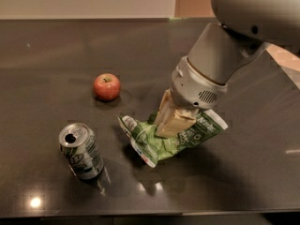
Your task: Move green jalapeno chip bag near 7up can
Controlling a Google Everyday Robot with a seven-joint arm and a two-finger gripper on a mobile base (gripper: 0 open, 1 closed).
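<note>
The green jalapeno chip bag (159,139) is a crinkled green foil bag, held tilted just above the dark table at centre right. My gripper (169,122) is shut on the bag's middle, its pale fingers (176,121) pressed into the foil from above. The 7up can (80,150) stands upright at the front left, silver top with an open tab hole. The bag's left corner is less than a can's width to the right of the can.
A red apple (107,86) sits behind the can, left of the bag. The dark glossy table (56,46) stretches back to a pale wall. My grey arm (225,46) fills the upper right. The table's front edge runs along the bottom.
</note>
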